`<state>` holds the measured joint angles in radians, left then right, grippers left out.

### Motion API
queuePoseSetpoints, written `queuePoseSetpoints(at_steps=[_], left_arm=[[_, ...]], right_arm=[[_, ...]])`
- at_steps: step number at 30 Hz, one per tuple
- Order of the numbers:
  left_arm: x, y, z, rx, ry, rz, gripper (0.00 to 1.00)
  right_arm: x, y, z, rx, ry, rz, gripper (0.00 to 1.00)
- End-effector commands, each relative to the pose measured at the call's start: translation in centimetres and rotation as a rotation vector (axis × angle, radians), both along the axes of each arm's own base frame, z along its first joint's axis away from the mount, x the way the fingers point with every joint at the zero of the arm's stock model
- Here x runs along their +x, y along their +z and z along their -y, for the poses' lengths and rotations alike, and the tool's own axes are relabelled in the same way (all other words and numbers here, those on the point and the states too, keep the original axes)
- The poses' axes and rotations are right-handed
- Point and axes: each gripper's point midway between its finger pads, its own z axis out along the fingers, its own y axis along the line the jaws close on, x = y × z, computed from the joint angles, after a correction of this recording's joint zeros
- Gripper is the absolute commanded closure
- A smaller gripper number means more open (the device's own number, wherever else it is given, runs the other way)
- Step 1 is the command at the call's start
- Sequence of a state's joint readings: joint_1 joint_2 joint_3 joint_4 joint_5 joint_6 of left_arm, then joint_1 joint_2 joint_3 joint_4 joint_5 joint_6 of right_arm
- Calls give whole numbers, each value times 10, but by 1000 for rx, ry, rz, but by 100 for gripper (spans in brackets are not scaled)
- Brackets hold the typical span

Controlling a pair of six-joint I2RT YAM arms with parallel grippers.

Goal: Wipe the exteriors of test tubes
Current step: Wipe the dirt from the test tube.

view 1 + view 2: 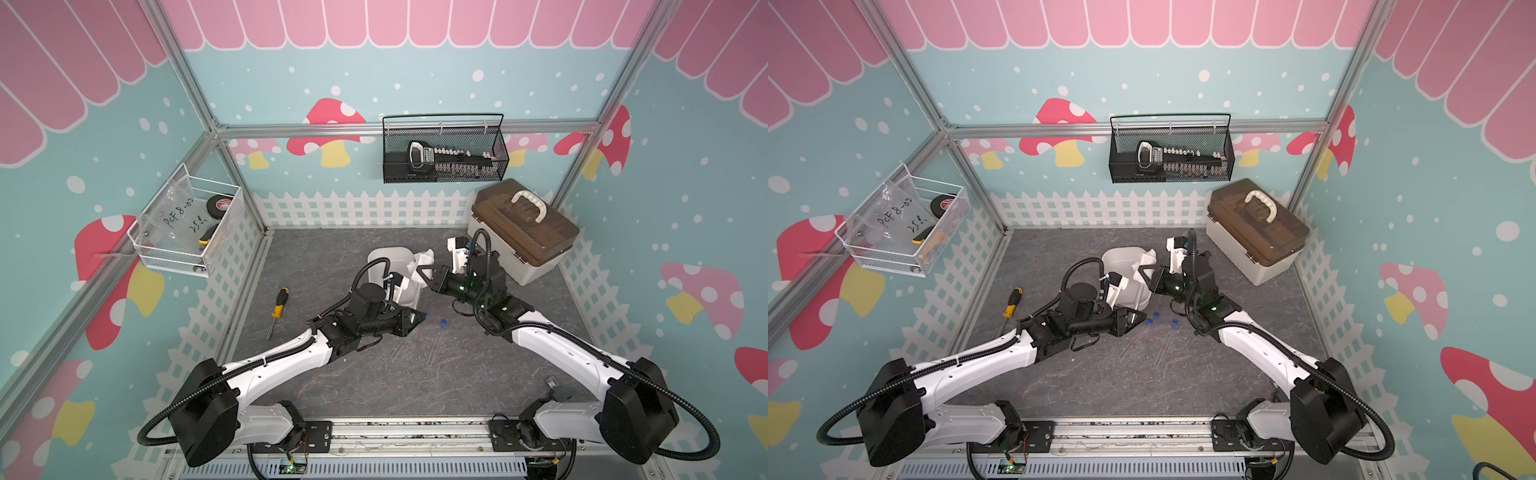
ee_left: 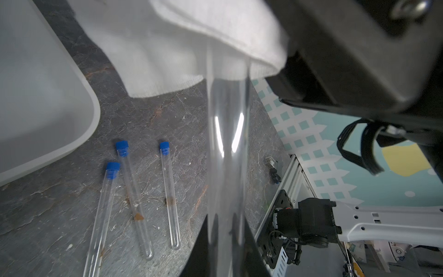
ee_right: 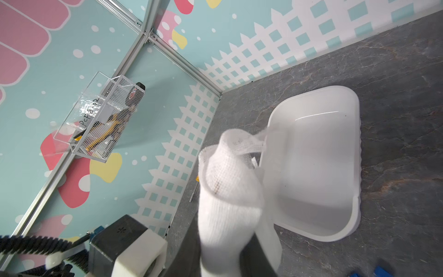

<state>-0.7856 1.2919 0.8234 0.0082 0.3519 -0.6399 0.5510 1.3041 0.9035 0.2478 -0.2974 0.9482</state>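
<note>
Wiping of one tube looks to be in hand. Centre of a top view, the left hand (image 1: 1138,320) is closed narrow on a tube (image 1: 1136,297). The tube rises from that hand toward the upper middle of the frame. In the left wrist view, the tube (image 2: 227,144) runs from between the fingers up the middle of the frame. Its far end goes in under the cloth (image 2: 191,36), so the cap is hidden. Just right of it, the right hand (image 1: 1144,272) is clamped on the bunched cloth (image 1: 1144,259).

The next move likely calls for sliding the cloth down the glass. The left hand must keep the thin, slippery tube from turning or slipping.

At the lower left of the left wrist view, three tubes (image 2: 134,191) lie side by side on the worktop (image 2: 48,227), blue caps uppermost. There are brown marks by them, on glass or worktop I cannot tell. They seem yet to be wiped.

A screwdriver (image 1: 1013,301) lies left of centre, well apart. A white tub (image 1: 1121,257) sits just behind the hands and crowds the cloth. A toolbox (image 1: 1258,232) stands upper right, clear of the work.
</note>
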Motion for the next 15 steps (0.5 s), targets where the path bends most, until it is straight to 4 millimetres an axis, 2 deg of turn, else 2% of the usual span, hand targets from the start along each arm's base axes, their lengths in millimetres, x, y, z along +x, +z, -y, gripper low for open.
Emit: queuePoseSetpoints(at_steps=[1,4,10,15], left_arm=[[-5,7,-4,-9,-9,15,87],[-5,7,-4,-10,-8,12,87],[-6,3,-7,-9,3,6,87],[-5,3,-8,-11,9,6,87]], right_arm=[[20,7,26,-41,-95,38,80],[24,13,37,-45,-116,44,80],[38,37,68,-53,-176,85,80],[45,52,79,-44,-188,109,80]])
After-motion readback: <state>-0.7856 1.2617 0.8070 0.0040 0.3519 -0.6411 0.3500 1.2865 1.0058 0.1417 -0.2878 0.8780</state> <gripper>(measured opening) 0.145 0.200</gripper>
